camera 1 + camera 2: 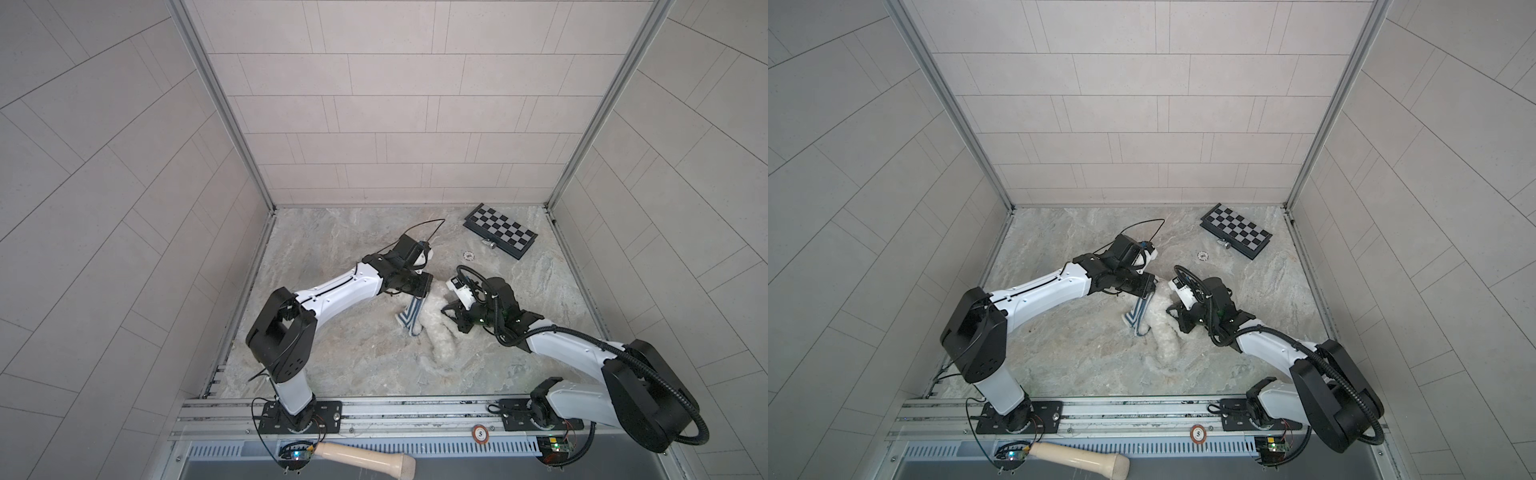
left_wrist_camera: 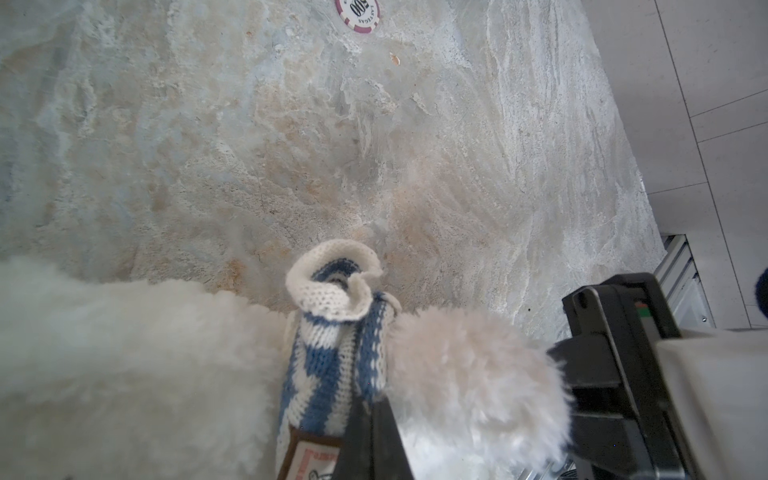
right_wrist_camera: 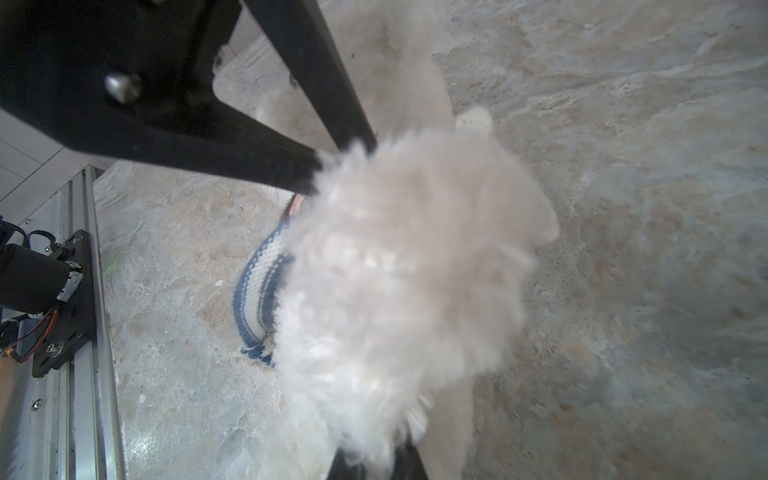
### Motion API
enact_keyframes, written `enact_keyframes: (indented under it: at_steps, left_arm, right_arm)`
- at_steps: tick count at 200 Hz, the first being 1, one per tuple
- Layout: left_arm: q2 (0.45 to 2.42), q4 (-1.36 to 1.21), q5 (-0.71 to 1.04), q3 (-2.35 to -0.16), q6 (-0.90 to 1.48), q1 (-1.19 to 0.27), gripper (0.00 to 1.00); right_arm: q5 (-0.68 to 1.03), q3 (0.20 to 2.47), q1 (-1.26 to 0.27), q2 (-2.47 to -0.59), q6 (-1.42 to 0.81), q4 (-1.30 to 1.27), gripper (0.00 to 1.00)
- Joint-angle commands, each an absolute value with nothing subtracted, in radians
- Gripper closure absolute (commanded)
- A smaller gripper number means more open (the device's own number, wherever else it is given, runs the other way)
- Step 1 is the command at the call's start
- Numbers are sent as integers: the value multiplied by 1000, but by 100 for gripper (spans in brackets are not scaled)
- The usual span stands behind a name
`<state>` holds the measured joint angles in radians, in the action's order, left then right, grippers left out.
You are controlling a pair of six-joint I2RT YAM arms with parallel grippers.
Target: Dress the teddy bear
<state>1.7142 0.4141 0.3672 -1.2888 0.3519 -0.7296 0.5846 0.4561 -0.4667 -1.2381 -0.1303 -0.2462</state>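
The teddy bear (image 1: 437,332) lies mid-table as a fluffy cream-white heap, seen in both top views (image 1: 1165,336). A blue-and-white striped shirt (image 1: 410,318) hangs against its left side. My left gripper (image 2: 370,415) is shut on the shirt's knit (image 2: 332,365), beside the brown-edged badge (image 2: 307,457); fur (image 2: 469,374) presses on both sides. In the right wrist view, my right gripper (image 3: 374,461) is shut on the bear's fur (image 3: 407,270), with the shirt (image 3: 257,282) behind it and the left gripper's black fingers (image 3: 291,166) meeting the fur. The bear's face is hidden.
A folded chessboard (image 1: 500,230) lies at the back right, with a small metal piece (image 1: 490,244) and a poker chip (image 1: 468,255) nearby. Another chip (image 1: 480,433) sits on the front rail. A wooden handle (image 1: 365,457) lies below the rail. Walls enclose three sides.
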Motion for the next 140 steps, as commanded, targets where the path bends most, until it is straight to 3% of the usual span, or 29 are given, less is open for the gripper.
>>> enact_keyframes:
  at_steps: [1, 60, 140]
  left_arm:
    - [1646, 377, 385, -1262, 369, -727, 100]
    - [1514, 147, 550, -1154, 428, -731, 100]
    - [1564, 36, 626, -1177, 463, -828, 100]
  right_arm:
    - [580, 490, -472, -1208, -101, -267, 100]
    - [570, 450, -472, -1196, -159, -298, 100]
    - [541, 463, -493, -1182, -176, -267, 100]
